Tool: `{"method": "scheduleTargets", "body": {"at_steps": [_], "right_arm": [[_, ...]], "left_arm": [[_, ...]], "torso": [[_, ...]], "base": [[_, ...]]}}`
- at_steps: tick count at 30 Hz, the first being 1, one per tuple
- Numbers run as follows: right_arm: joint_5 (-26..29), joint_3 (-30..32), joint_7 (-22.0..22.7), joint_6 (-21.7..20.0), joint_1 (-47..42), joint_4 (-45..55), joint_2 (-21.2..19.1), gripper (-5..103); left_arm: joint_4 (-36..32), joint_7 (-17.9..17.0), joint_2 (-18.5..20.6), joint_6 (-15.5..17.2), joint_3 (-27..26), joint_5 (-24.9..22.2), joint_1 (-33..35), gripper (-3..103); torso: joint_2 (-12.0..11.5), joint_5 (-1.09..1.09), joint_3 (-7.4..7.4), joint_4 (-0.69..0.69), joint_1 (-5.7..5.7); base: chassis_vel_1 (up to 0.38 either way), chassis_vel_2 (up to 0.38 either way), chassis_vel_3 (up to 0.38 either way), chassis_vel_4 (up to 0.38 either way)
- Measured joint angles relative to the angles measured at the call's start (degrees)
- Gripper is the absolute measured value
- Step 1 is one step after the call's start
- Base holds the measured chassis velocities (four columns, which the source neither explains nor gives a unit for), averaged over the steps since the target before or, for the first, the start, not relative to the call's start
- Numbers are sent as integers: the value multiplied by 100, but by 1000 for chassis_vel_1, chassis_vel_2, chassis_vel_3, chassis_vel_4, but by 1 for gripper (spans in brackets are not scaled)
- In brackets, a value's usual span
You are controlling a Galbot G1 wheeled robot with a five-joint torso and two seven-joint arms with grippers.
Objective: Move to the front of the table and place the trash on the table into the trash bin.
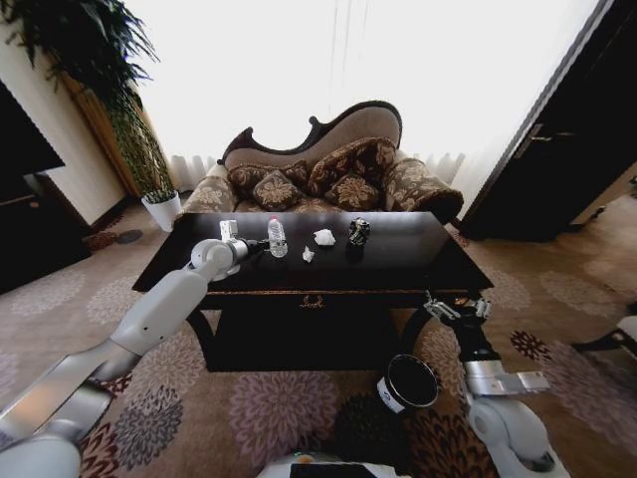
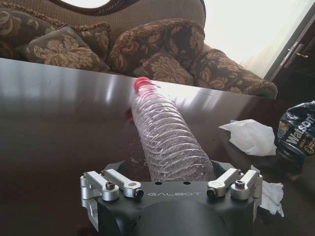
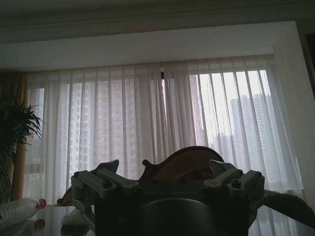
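Trash, four pieces, all lying on the table (image 1: 418,261), a dark glossy top standing in front of a patterned sofa (image 1: 328,164).

Item one: clear ribbed plastic bottle (image 1: 277,237) with red cap, lying on its side toward the left of the group. The left gripper (image 1: 255,245) is reaching across the tabletop to it from the robot's left. The wrist camera shows the bottle's body (image 2: 170,137) running up from between the claw's two finger mounts, cap end pointing away toward the sofa cushions. The claw is still open, not clamped on the bottle.

Item two: small white paper ball (image 1: 308,254), just right of the bottle, nearer the front edge.

Item three: larger crumpled white paper (image 1: 324,237), beside item two, slightly farther back.

Item four: black-and-silver shiny lump (image 1: 358,231), rightmost of the group, printed lettering on its wrapper.

Trash bin (image 1: 407,383): small round black bucket with white side label, tilted on the flowered carpet (image 1: 269,403) below the table's front right corner.

Right gripper (image 1: 456,308): raised near the table's front right corner, above the bin, fingers spread apart, holding nothing.
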Motion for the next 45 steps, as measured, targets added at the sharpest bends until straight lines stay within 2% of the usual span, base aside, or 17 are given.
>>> {"method": "scheduleTargets", "body": {"at_steps": [8,10,17,20,25,26,27,29,32,33,35,37,38,39,41,43,45], "right_arm": [[-65,-165,0,-1,99,-73,-30,100],[-71,-174,0,-1,101,-79,-29,100],[-118,-273,6,11,131,-92,-7,100],[-109,-286,17,11,131,-82,-14,100],[-18,-308,47,2,136,-21,-57,100],[34,-323,69,-6,135,10,-81,100],[182,-373,143,-45,131,88,-161,100],[216,-386,155,-54,131,107,-182,100],[879,-623,262,-184,199,348,-392,100],[879,-623,262,-184,199,348,-392,100],[1433,-726,208,-185,147,560,-384,100],[1761,-746,35,-101,10,718,-312,100],[1761,-746,35,-101,10,718,-312,100],[2014,-827,-205,-9,-34,824,-304,100],[2332,-967,-591,105,-46,951,-338,100],[2388,-990,-662,121,-54,979,-343,100],[2714,-1124,-965,190,-147,1181,-349,100]], "left_arm": [[-5,153,47,-91,-114,101,107,64],[-13,159,55,-94,-127,101,112,64],[-213,199,241,-154,-327,109,272,42],[-352,211,327,-184,-493,158,413,39],[-914,340,567,-424,-1246,371,1147,38],[-1075,439,626,-566,-1445,449,1345,38],[-1509,740,779,-963,-2008,671,1858,38],[-1640,822,826,-1063,-2174,733,2004,38],[-2672,1538,1096,-1700,-3473,975,3316,38],[-2672,1538,1096,-1700,-3473,975,3316,38],[-3013,2002,1090,-1974,-3812,1026,3737,38],[-3173,2374,1033,-2116,-3889,1027,3859,38],[-3173,2374,1033,-2116,-3889,1027,3859,38],[-3309,2686,998,-2200,-3983,1058,4017,38],[-3533,3158,962,-2344,-4169,1227,4296,38],[-3587,3263,955,-2381,-4204,1287,4355,38],[-3829,3661,915,-2540,-4358,1534,4635,38]], "torso": [[0,0,0,0,0],[0,0,0,0,0],[0,0,0,0,0],[0,0,0,-1,0],[0,-1,0,0,0],[0,-1,0,0,0],[0,-2,0,-2,0],[0,-3,0,-1,0],[1,0,-1,3,-2],[1,0,-1,3,-2],[1,0,-1,6,-2],[1,0,-1,-2,-2],[1,0,-1,-2,-2],[1,-3,-1,-9,-2],[1,1,-1,-2,-1],[1,1,-1,0,-1],[1,1,-1,2,-1]], "base": [[0,0,0,0],[0,0,0,0],[0,0,0,0],[0,0,0,0],[0,0,0,0],[0,0,0,0],[0,0,0,0],[0,0,0,0],[0,0,0,0],[0,0,0,0],[0,0,0,0],[0,0,0,0],[0,0,0,0],[0,0,0,0],[0,0,0,0],[0,0,0,0],[0,0,0,0]]}}
